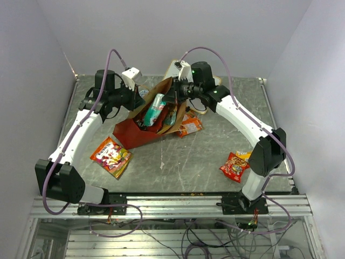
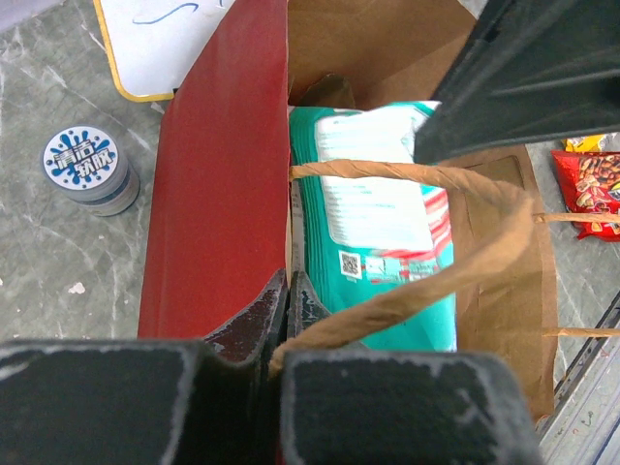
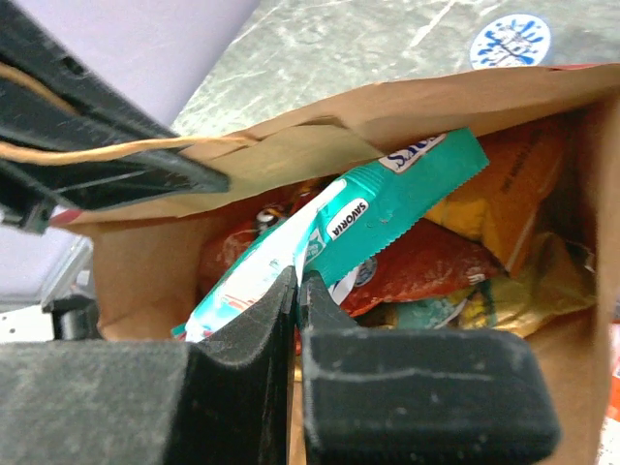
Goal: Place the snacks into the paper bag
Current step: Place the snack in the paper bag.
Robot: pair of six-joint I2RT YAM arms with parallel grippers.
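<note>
Grey marbled tabletop (image 1: 183, 162), scratched and closed in by pale walls, carries a red paper bag (image 1: 126, 135) (image 2: 223, 194) (image 3: 291, 145) with a brown kraft inside and twisted paper loop handles (image 2: 417, 179). It lies tilted near the middle of the table, its mouth facing the back and pulled open between the two arms.

Inside it a teal foil packet (image 1: 154, 108) (image 2: 378, 223) (image 3: 387, 203) with white print stands on top. Under it are a crinkly red packet (image 3: 426, 266), an orange packet (image 3: 504, 194) and a yellowish one (image 3: 542, 281).

The left gripper (image 1: 139, 100) (image 2: 289, 305) is pinched tight on the bag's red side wall at the rim, where the handle loop starts. The right gripper (image 1: 173, 96) (image 3: 296, 295) is closed just as tightly on the teal packet, with a thin edge of foil between its pads.

A small orange snack pack (image 1: 190, 125) lies flat just beside the bag's right side. A larger orange and red chip packet (image 1: 111, 156) lies at the front left, well apart from the bag. A red packet (image 1: 234, 167) sits at the front right near the right arm's base, with a small yellow bar (image 1: 243, 155) touching its far edge.

Behind the bag's mouth are a round tin with a blue and white lid (image 1: 143, 93) (image 2: 85, 167) (image 3: 511, 39) and a white board with a yellow rim (image 1: 173, 67) (image 2: 165, 39).
</note>
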